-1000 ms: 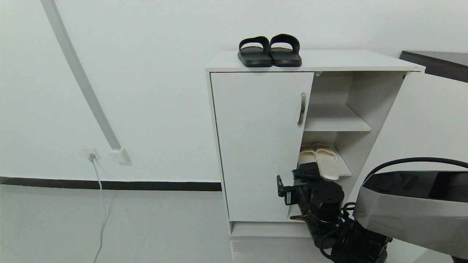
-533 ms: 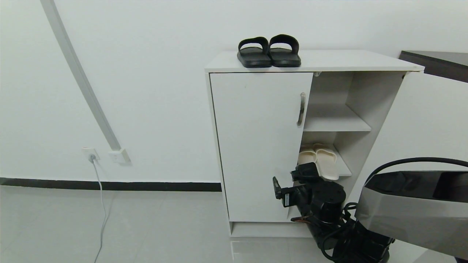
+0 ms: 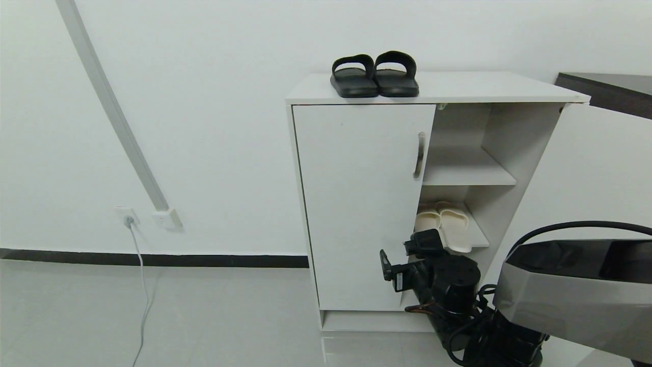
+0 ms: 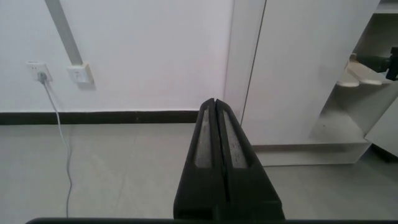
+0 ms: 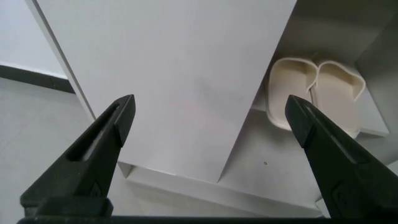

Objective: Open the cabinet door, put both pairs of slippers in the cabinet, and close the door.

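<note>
The black rubber slide slippers [image 3: 374,75] sat paired on top of the white wooden cabinet [image 3: 484,84], looking light and bendy, best pinched by their arched straps. The right claw [image 5: 209,106] gaped wide and empty near the cream foam slippers [image 5: 314,93] shelved inside; the left claw [image 4: 215,106] was closed on nothing.

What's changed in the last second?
The right gripper, open, drew back slightly from the beige slippers toward the robot's left; nothing was gripped or released. The head view's small overall shift is camera motion. Beige slippers stay on their shelf, black slippers on the cabinet top, right door open.
</note>
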### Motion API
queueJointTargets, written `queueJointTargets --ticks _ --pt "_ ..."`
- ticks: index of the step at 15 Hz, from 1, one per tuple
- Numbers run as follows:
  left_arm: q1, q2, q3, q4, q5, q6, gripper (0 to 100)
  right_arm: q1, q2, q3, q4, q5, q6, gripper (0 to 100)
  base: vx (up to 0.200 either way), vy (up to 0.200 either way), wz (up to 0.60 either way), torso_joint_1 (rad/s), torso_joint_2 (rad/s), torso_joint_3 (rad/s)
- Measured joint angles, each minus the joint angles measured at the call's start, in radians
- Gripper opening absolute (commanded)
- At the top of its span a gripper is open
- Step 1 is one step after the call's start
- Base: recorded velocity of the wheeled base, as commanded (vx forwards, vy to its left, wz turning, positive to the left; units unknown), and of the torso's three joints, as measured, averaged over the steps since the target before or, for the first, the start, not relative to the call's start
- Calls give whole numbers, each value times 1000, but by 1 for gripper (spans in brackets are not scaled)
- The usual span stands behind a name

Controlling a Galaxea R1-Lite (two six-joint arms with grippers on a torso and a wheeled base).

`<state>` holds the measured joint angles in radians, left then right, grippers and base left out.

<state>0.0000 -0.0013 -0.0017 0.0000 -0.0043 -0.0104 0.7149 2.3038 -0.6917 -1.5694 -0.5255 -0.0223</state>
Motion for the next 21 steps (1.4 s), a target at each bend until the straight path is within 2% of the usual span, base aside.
queueJointTargets --ticks 10,21 --pt "0 0 0 0 0 0 0 3 0 10 0 1 1 100 0 0 0 130 -451 -320" --pt "0 0 0 0 0 0 0 3 0 12 0 0 1 100 0 0 0 204 -521 -318"
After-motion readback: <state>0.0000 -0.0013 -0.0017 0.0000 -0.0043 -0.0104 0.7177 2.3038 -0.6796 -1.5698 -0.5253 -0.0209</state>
